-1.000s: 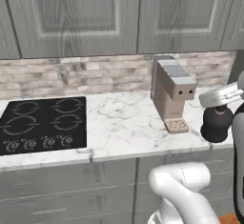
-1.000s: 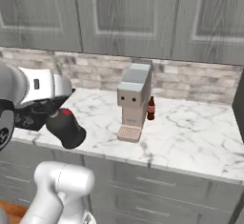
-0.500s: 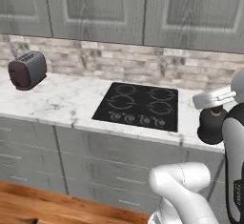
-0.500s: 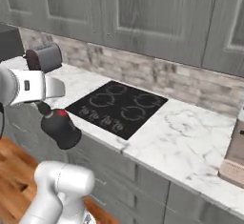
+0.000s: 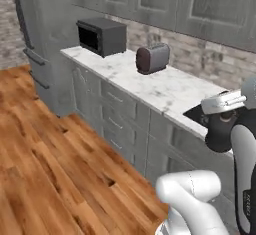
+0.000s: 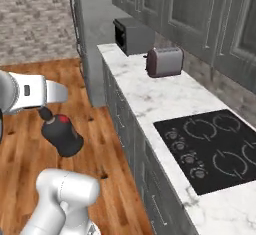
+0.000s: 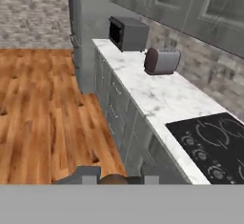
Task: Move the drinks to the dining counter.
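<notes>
Room: wooden floor beside the marble counter carrying toaster and microwave.
Claw: claw clamped on the black bottle by its neck.
Bottle: hanging over the floor, well off the counter.
Risk: judged, swinging during the base's turn could slip the narrow neck free.

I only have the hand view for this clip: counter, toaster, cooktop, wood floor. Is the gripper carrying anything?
Observer: Yes. In the right base view the gripper is shut on the neck of the squat black bottle, which hangs clear of the counter.
Operator: Is it over the counter or the floor?
Observer: In that view it hangs out over the wood floor, beside the grey cabinets.
Operator: Anything near it on the other side?
Observer: In the left base view the bottle sits just in front of the marble counter edge.
</notes>
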Robot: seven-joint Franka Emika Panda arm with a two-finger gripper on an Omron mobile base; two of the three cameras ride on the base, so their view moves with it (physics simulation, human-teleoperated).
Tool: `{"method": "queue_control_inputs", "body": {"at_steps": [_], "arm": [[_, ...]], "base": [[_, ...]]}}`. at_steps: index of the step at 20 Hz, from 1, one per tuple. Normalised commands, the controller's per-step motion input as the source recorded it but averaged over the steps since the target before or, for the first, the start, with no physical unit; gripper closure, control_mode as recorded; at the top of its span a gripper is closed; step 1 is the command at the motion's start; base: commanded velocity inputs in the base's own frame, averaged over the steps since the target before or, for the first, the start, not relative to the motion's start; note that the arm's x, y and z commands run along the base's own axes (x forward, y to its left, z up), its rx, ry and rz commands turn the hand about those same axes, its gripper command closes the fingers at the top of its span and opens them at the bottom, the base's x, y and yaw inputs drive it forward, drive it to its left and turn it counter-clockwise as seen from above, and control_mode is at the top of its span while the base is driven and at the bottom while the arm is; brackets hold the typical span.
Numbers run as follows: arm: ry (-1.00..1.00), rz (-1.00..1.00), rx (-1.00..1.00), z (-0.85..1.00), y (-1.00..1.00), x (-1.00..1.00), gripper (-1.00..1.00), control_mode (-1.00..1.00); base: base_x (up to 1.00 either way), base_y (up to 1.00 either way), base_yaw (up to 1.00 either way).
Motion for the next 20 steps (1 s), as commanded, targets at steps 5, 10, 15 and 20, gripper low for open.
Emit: {"method": "queue_control_inputs", "body": {"at_steps": [5, 10, 15, 20], "arm": [[0.0, 0.0, 0.0, 0.0, 0.0, 0.0, 1.0, 1.0], [0.0, 0.0, 0.0, 0.0, 0.0, 0.0, 1.0, 1.0], [0.0, 0.0, 0.0, 0.0, 0.0, 0.0, 1.0, 1.0], [0.0, 0.0, 0.0, 0.0, 0.0, 0.0, 1.0, 1.0]], "base": [[0.0, 0.0, 1.0], [0.0, 0.0, 1.0], [0.29, -0.02, 0.97], [0.6, -0.1, 0.88]]}}
